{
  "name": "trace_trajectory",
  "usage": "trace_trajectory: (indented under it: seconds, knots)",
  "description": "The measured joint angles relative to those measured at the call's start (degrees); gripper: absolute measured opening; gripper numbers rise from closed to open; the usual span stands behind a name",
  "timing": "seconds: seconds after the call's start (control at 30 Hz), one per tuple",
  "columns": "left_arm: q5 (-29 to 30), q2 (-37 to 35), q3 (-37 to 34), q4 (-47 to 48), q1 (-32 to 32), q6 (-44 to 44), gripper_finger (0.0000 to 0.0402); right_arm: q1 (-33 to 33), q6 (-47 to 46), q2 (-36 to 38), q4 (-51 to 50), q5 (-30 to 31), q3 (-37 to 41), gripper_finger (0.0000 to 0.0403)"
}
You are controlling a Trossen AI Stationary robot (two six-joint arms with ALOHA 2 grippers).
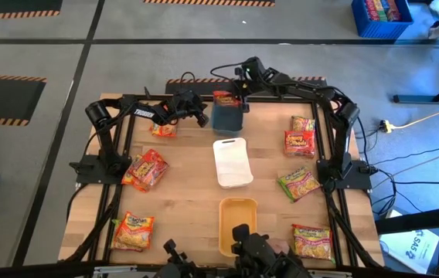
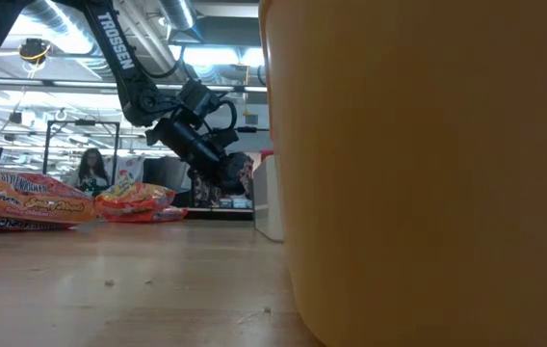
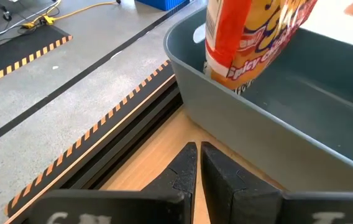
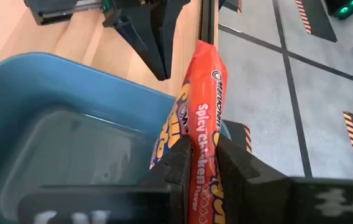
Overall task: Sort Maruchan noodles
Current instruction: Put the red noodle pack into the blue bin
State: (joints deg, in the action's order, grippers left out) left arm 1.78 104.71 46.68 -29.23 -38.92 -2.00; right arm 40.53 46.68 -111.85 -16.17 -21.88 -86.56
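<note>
A red Spicy Chicken Maruchan packet stands on edge in the far end of the blue-grey tray, held by my right gripper, which is shut on it. Through the left wrist view the same packet dips behind the tray wall. My left gripper is shut and hovers just off the tray's left side, touching nothing. More packets lie flat on the table: on the left, and on the right. My right gripper pinches the red packet's upper end between its two fingers, one on each flat face, coming from above and pointing down. The packet hangs upright below the fingers. Its lower end is inside the blue-grey tray, hidden behind the wall.
A white tray sits mid-table and an orange-yellow tray near the front edge; it fills the right of the low view. A black frame rail runs along the table's far edge. A person sits beyond the table.
</note>
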Motion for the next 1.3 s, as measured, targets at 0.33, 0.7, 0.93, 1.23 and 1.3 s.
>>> trace_trajectory:
  seconds: [0.33,0.7,0.93,1.23,1.3]
  knots:
    - [-0.02,0.00,0.00,-0.42,0.11,0.13,0.0016,0.00,-4.29,-3.06,6.11,0.46,-0.04,0.0044]
    - [-0.02,0.00,0.00,-0.44,0.34,0.11,0.0016,-0.03,-5.25,-4.90,5.09,6.17,-0.02,0.0044]
    - [-0.04,0.00,0.00,-0.83,0.90,-0.09,0.0016,-0.02,-5.91,-4.90,3.73,10.33,-0.02,0.0077]
    - [-0.02,-0.01,0.00,-1.29,0.88,-0.14,0.0016,-0.07,-5.93,-4.68,0.81,11.49,-1.29,0.0186]
    - [-0.02,-0.30,-0.02,-1.24,0.84,-0.26,0.0016,-0.29,-5.93,-4.44,-2.59,11.79,-3.33,0.0200]
